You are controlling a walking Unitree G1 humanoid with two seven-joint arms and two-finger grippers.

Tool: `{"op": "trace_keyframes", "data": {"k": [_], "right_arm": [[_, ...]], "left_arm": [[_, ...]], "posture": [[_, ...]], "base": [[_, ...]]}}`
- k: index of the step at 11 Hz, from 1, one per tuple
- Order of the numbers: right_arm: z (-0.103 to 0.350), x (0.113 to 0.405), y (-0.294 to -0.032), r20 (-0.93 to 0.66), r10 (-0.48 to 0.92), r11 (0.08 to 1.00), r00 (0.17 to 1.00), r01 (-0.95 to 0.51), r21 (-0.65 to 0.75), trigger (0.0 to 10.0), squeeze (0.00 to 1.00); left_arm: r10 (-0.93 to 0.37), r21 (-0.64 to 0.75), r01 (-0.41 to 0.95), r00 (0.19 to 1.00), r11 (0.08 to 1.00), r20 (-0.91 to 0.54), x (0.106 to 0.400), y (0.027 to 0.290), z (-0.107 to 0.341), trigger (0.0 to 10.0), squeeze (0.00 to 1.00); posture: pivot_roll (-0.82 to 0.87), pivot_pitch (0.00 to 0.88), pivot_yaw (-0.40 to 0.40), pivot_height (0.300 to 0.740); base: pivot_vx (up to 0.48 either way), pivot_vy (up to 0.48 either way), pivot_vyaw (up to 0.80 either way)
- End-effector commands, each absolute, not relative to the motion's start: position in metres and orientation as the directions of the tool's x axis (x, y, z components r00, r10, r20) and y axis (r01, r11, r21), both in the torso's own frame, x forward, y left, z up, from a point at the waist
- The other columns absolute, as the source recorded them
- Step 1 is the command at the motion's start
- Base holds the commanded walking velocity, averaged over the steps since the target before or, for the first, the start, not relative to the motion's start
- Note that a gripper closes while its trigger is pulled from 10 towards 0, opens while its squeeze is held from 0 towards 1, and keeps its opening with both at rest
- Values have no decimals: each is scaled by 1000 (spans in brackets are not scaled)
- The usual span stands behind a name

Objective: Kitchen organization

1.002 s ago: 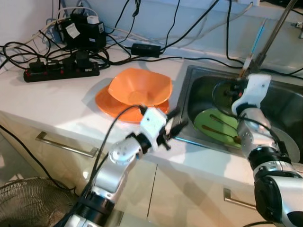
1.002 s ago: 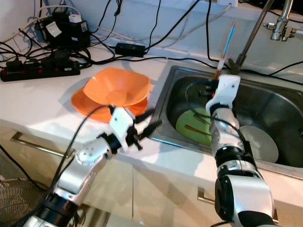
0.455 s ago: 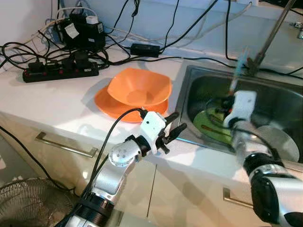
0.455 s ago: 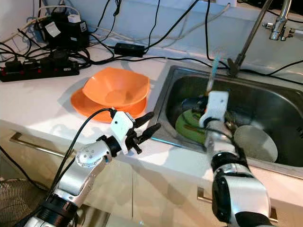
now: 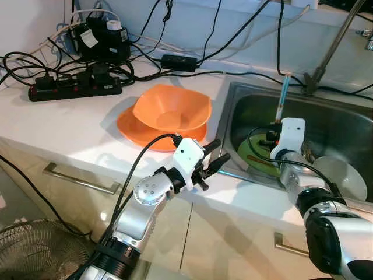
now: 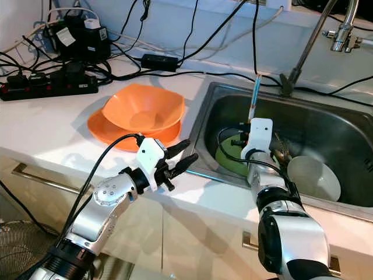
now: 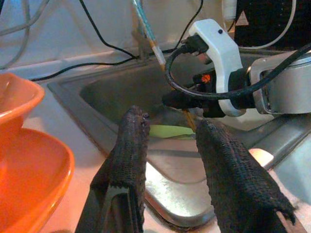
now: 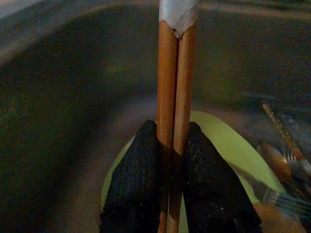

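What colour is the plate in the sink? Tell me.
The plate is light green, clearest in the right wrist view.

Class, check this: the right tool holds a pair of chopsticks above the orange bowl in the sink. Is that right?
Not quite. The right tool holds the chopsticks above the green plate in the sink, as the right wrist view shows. The orange bowl sits on the counter.

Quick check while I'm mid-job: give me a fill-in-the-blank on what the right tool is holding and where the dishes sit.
1. The right tool is shut on a pair of ____.
2. The green plate lies inside the ____.
3. The orange bowl sits on an orange ____.
4. The left tool hovers at the counter's edge with its fingers ____.

Missing words: chopsticks; sink; plate; open
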State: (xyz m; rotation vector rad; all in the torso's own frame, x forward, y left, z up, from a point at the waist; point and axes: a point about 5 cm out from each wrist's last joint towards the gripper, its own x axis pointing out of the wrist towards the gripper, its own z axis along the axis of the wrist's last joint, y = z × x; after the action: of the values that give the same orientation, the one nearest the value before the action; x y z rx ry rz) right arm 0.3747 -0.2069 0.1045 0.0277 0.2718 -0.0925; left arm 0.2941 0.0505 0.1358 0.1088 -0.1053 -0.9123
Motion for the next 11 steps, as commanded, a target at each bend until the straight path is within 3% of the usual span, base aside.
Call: {"op": "trace_keyframes", "data": {"k": [1,2,3,6,7,9,11], "right_arm": [[98,373,-205,-316,-83,995,945,94,18,10000,525],[98,373,-205,-316,-82,995,945,95,28,10000,639],[98,373,-205,-316,-83,995,945,97,27,10000,1000],[102,375,-204,-301,-86,995,950,98,25,10000,1000],[105,376,-204,-280,-87,995,956,95,16,10000,0],[130,385,-200,-115,-79,996,990,84,40,10000,0],[145,388,-193,7,-47,994,999,46,95,10000,0]], "left_arm": [[-803,140,794,596,592,17,293,50,133,10000,0],[-805,140,796,594,589,15,293,49,133,10000,0],[-807,138,798,591,587,12,293,49,132,10000,0],[-814,137,806,581,576,7,292,49,133,10000,0],[-811,144,802,584,580,13,292,49,134,10000,0],[-773,187,751,626,634,107,299,50,158,10000,0],[-680,235,639,673,732,291,311,62,211,10000,0]], "posture": [[246,3,-84,740],[246,3,-84,740],[244,4,-83,740],[242,7,-81,740],[242,8,-80,740],[238,9,-78,740],[240,7,-78,740]], "base": [[0,0,0],[0,0,0],[0,0,0],[0,0,0],[0,0,0],[0,0,0],[0,0,0]]}}
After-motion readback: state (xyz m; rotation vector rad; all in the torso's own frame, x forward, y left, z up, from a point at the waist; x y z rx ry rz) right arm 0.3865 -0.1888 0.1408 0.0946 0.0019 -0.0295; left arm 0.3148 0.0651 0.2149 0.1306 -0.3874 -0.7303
